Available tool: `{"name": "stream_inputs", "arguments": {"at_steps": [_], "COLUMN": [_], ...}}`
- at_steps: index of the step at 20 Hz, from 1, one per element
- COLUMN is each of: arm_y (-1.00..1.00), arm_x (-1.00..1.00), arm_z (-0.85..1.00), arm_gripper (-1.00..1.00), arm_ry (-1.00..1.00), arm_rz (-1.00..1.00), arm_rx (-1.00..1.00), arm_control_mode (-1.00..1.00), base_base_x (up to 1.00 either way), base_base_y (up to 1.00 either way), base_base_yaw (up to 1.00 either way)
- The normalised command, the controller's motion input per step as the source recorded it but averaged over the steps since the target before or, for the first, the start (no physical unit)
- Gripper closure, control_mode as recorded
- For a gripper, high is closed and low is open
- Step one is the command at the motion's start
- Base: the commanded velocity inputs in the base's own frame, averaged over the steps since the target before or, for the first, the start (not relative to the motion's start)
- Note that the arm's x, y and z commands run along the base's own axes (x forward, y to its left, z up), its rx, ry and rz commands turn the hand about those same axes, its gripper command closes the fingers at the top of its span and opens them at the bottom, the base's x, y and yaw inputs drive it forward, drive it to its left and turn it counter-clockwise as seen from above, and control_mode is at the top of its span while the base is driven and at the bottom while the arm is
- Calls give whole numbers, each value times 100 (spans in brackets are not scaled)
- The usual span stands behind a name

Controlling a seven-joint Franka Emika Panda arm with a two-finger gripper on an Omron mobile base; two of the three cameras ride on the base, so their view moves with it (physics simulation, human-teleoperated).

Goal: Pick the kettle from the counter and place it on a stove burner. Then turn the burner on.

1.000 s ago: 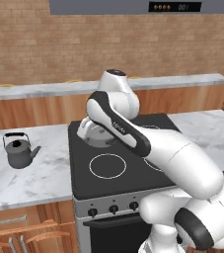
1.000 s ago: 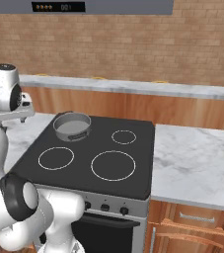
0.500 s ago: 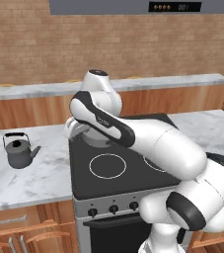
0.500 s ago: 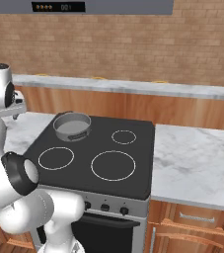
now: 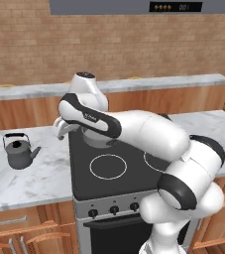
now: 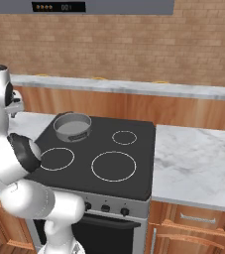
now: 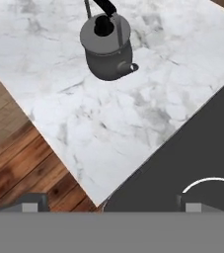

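Hand view shows the small dark-grey metal kettle [image 7: 106, 47] upright on the white veined marble counter [image 7: 133, 113], seemingly well ahead of the wide-open, empty gripper [image 7: 109, 203].

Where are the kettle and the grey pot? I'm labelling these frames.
kettle [image 5: 19, 155]: left base view, on its dark body.
grey pot [image 6: 72, 125]: right base view, on its inside.
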Motion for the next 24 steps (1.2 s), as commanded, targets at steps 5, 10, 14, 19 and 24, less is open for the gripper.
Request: {"name": "stream_inputs", "arguments": {"at_steps": [5, 10, 14, 19, 24], "arm_y": [41, 37, 33, 18, 24], "arm_x": [44, 28, 22, 21, 24], "arm_z": [-10, -3, -2, 0, -9], "arm_gripper": [-100, -100, -100, -100, -100], "arm_ry": [0, 0, 0, 0, 0], "arm_rz": [0, 0, 0, 0, 0], "arm_rx": [0, 0, 0, 0, 0], "arm_control_mode": [-100, -100, -100, -100, -100], "base_base_x": [0, 0, 0, 0, 0], "base_base_y": [0, 0, 0, 0, 0], "base_base_yaw": [0, 0, 0, 0, 0]}}
